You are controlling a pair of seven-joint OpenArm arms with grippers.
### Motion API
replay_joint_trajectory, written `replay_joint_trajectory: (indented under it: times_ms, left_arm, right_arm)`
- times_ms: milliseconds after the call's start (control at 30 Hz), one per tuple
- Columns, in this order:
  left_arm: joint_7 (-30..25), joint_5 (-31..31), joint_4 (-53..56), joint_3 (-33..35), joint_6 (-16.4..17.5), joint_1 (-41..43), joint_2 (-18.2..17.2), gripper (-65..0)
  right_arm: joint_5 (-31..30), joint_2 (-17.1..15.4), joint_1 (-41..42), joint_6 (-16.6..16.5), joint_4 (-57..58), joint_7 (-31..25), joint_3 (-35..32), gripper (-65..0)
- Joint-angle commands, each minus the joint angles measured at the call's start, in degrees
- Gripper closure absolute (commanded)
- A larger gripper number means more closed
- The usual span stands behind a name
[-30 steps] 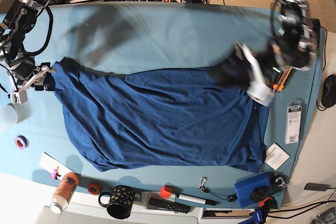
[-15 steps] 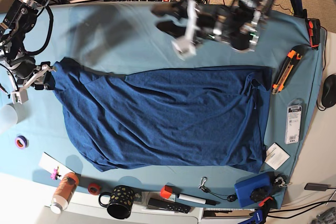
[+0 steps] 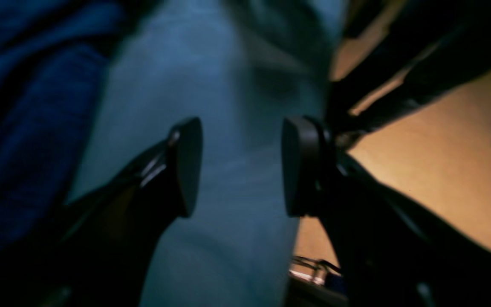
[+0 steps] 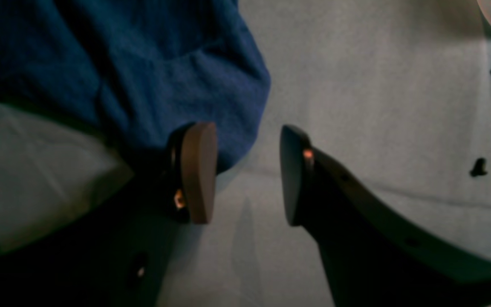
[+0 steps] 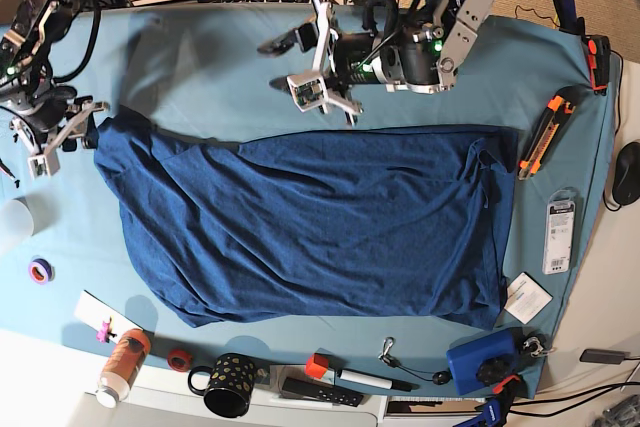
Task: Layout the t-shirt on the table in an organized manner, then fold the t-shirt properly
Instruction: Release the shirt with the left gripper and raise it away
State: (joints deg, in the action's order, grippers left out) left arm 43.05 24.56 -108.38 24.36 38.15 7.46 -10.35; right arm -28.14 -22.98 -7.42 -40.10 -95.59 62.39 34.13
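Teal-covered table (image 5: 240,57) fills base view, clutter along near edge: black mug (image 5: 228,384), orange bottle (image 5: 124,362), marker (image 5: 368,380). T-shirt (image 5: 310,232) lies spread across table middle, wrinkled, one corner reaching toward right hand (image 5: 55,142). Right hand (image 4: 247,175) well above cloth at shirt edge, pads apart, nothing between them. Left hand (image 5: 310,62) hovers above bare cloth beyond shirt's far edge, pads apart, empty (image 3: 239,166).

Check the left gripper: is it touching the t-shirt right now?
Apart. In the left wrist view the left gripper is open over bare table, with the t-shirt off to the side.
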Motion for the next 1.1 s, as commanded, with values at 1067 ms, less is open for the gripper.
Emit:
replay_joint_trajectory:
  times_ms: [1067]
  left_arm:
    - [-4.50, -13.90, -1.36, 15.98, -16.76, -2.05, 0.50, -28.3]
  right_arm:
    - [-12.96, 3.96, 4.96, 5.70, 14.91, -4.68, 0.48, -24.6]
